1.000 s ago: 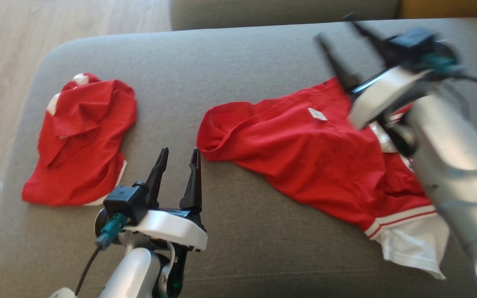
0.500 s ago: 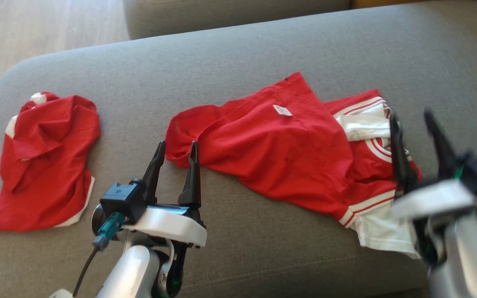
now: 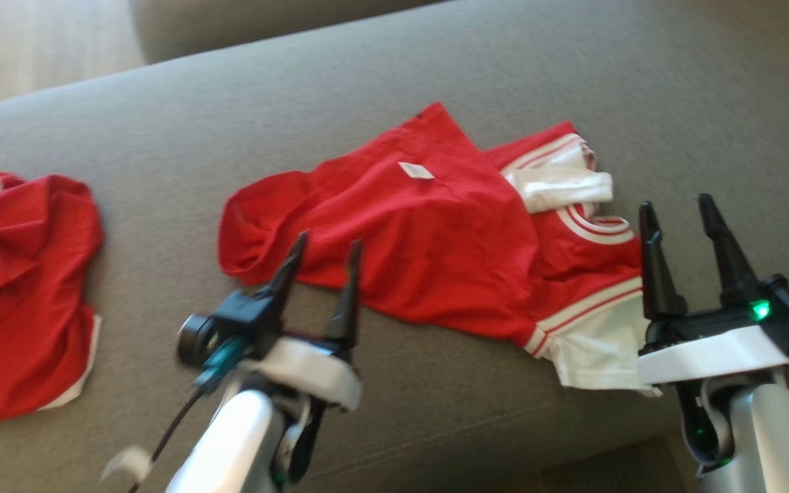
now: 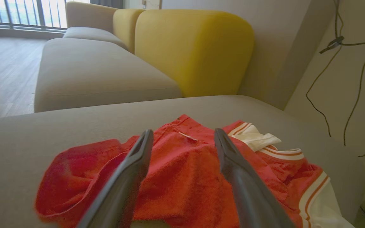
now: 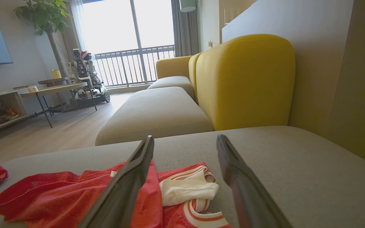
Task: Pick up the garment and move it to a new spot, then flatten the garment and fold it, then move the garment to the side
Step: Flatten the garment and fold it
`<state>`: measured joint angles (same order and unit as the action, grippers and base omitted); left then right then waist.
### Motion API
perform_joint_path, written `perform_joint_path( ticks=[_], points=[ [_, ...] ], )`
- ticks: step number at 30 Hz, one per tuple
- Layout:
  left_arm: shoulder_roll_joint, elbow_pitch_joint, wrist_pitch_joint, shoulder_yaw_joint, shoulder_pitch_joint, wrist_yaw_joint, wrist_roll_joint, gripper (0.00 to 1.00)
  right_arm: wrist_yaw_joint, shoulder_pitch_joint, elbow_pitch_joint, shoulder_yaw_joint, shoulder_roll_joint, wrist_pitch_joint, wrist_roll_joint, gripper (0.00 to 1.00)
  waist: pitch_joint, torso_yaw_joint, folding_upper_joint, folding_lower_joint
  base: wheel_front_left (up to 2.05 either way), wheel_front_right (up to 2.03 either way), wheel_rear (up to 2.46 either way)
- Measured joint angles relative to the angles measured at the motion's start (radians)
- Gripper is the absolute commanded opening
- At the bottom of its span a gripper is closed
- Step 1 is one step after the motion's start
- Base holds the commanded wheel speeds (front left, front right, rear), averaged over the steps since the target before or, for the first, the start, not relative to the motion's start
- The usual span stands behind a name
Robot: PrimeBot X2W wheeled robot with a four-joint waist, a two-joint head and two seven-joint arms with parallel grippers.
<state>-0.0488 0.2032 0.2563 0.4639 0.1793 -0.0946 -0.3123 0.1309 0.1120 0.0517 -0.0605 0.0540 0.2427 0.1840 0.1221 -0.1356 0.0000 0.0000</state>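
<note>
Head view: garment point(image 3: 435, 253), red w/ white striped trim, lies crumpled on grey seat point(image 3: 298, 103), centre-right, w/ small white label point(image 3: 416, 170) facing up on its far part. At its near-left edge hovers left gripper point(image 3: 329, 239), jaws spread, nothing in them; whether tips touch cloth, can't tell, pic blurred there. Just right of garment's white hem sits right gripper point(image 3: 674, 203), jaws apart, empty. Well apart, at seat's left end, lies second red piece point(image 3: 18, 287).

Left wrist view: both fingers wide apart, garment spread beyond & between them, its white folded bit to the right. Far behind stands yellow backrest point(image 4: 195, 50); wood floor point(image 4: 5, 69) at left, cables point(image 4: 344, 79) on wall at right.

Right wrist view: fingers spread, holding nothing. Garment lies mostly left of them, white folded part showing between the two. Far left, near window, are plant point(image 5: 43, 15) & low table point(image 5: 55, 88).
</note>
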Motion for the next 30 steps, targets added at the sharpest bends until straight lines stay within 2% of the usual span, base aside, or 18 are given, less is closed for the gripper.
perform_joint_path(
  ticks=[4,6,8,9,13,21,30],
  points=[
    [0.001,0.069,0.000,0.074,0.112,0.053,0.051,1.00,0.000,0.000,-0.016,0.038,-0.003,-0.001,0.001,1.00,0.029,-0.045,0.0000,0.0000,0.00,0.00,0.00],
    [0.003,0.131,0.000,0.087,0.172,0.059,0.051,1.00,0.000,0.001,-0.029,0.050,-0.003,-0.001,0.006,1.00,0.045,-0.070,0.0000,0.0000,0.00,0.00,0.00],
    [0.003,0.223,-0.020,0.098,0.228,0.042,0.047,1.00,0.000,0.003,-0.041,0.056,-0.003,0.000,0.019,1.00,0.062,-0.097,0.0000,0.0000,0.00,0.00,0.00],
    [0.005,0.318,-0.079,0.096,0.277,0.000,0.029,1.00,0.000,0.006,-0.050,0.065,-0.003,0.003,0.029,1.00,0.078,-0.123,0.0000,0.0000,0.00,0.00,0.00],
    [0.005,0.439,-0.138,0.081,0.370,-0.036,-0.053,1.00,0.000,0.015,-0.052,0.084,-0.004,0.004,0.040,1.00,0.107,-0.175,0.0000,0.0000,0.00,0.00,0.00],
    [0.008,0.581,-0.166,0.100,0.516,-0.039,-0.121,1.00,0.000,0.022,-0.042,0.103,-0.004,0.010,0.073,1.00,0.150,-0.250,0.0000,0.0000,0.00,0.00,0.00],
    [0.009,0.711,-0.139,0.114,0.582,-0.051,-0.140,1.00,0.000,0.022,-0.053,0.132,-0.004,0.010,0.072,1.00,0.166,-0.278,0.0000,0.0000,0.00,0.00,0.00]
  ],
)
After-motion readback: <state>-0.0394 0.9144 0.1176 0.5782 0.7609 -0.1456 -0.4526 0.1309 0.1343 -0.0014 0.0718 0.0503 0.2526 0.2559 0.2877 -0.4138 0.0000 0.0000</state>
